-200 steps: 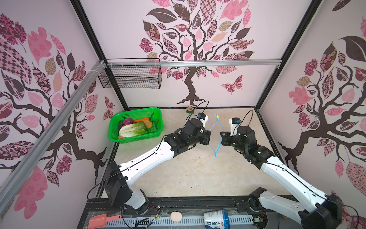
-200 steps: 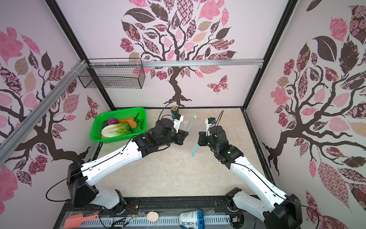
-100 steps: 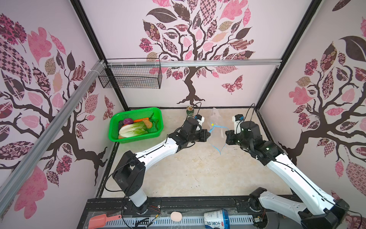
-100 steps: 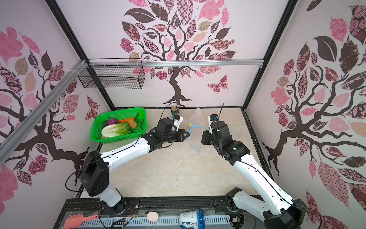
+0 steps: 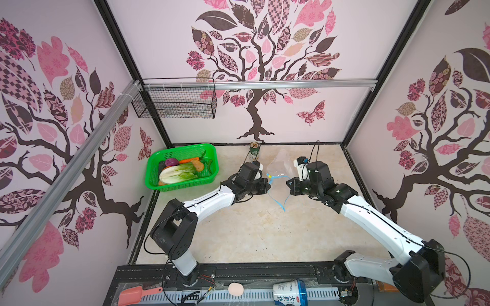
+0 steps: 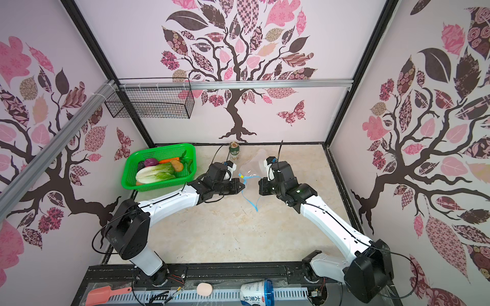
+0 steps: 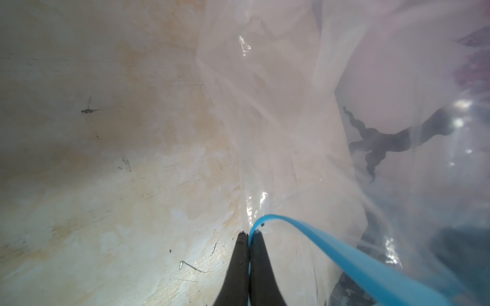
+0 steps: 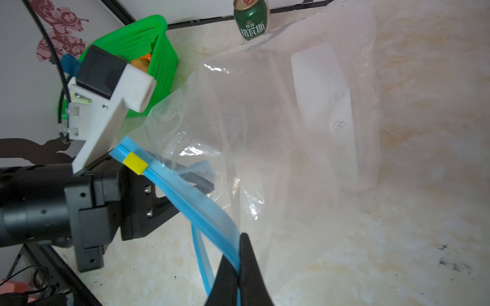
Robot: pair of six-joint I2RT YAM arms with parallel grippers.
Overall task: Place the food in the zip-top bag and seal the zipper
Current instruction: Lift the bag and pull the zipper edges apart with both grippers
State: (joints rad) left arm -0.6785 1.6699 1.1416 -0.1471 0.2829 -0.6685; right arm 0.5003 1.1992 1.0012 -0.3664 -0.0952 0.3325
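Note:
The clear zip-top bag [image 5: 279,165] [image 6: 252,167] hangs between both grippers near the back middle of the table, its body trailing toward the rear. Its light-blue zipper [image 5: 275,197] [image 8: 191,201] is parted into a loop, with the yellow slider [image 8: 135,163] at the far end. My left gripper [image 5: 268,186] [image 7: 249,234] is shut on one zipper lip [image 7: 331,251]. The right gripper [image 5: 287,184] [image 8: 238,254] is shut on the other lip. The food lies in the green basket [image 5: 183,185]: cabbage [image 5: 176,172], purple onion [image 5: 171,161], carrot [image 5: 188,160], potato [image 5: 198,164].
A green drink can [image 5: 255,151] [image 8: 252,21] stands upright by the back wall, just behind the bag. A black wire basket [image 5: 175,106] hangs on the back left wall. The green basket [image 6: 159,185] sits at the back left of the table.
Both grippers, still shut on the zipper, have sunk toward the table and shifted slightly left. The left arm has dropped lower, and the bag's body now trails back toward the can.

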